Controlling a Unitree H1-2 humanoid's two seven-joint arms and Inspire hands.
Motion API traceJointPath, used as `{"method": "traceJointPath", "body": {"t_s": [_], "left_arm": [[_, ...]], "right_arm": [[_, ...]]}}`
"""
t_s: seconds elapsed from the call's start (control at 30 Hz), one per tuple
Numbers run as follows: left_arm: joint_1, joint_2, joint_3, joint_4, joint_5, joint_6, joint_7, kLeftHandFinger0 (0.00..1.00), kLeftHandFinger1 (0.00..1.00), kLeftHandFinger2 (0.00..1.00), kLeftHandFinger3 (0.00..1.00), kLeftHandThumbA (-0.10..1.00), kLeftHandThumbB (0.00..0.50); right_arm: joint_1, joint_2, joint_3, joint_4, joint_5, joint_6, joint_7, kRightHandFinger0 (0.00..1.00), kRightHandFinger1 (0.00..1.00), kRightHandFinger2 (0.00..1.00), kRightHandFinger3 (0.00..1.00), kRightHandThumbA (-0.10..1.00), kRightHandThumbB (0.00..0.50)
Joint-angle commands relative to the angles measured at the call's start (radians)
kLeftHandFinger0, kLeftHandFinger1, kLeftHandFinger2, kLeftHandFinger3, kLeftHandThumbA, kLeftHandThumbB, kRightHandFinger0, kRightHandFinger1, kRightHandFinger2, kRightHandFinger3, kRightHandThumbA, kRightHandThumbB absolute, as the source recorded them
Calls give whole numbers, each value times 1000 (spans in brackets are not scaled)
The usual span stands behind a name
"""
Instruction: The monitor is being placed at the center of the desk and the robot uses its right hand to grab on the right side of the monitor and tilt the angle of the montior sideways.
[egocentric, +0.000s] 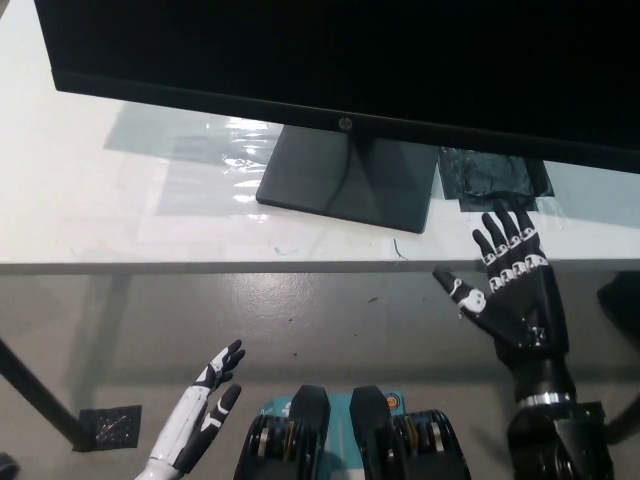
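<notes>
A black monitor (340, 60) with a dark screen fills the top of the head view, standing on its flat black base (345, 175) on the white desk (90, 210). My black right hand (512, 290) is raised at the desk's front edge, lower right, open with its fingers spread, below the monitor's right part and not touching it. My white left hand (205, 405) rests low at the lower left, open, well short of the desk.
A patch of black tape (495, 180) lies on the desk right of the base. Clear plastic film (220, 150) covers the desk left of the base. A dark table leg (40, 405) runs down at the lower left over grey floor.
</notes>
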Motion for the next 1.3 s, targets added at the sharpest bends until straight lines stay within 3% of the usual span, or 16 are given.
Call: {"method": "traceJointPath", "body": {"t_s": [0.0, 0.7, 1.27], "left_arm": [[-6, 32, -6, -24, 10, -63, 40, 1000, 1000, 1000, 1000, 1000, 380], [12, 29, -9, -33, 5, -63, 37, 1000, 1000, 1000, 1000, 1000, 387], [3, 36, -19, -28, 3, -63, 49, 1000, 1000, 1000, 1000, 1000, 375]], "right_arm": [[-172, 103, -212, 85, 590, 264, 247, 1000, 1000, 1000, 1000, 1000, 356], [-264, 168, -399, 269, 589, 404, 316, 1000, 1000, 1000, 1000, 1000, 352], [-426, 154, -559, 347, 568, 466, 308, 1000, 1000, 1000, 1000, 1000, 402]]}}
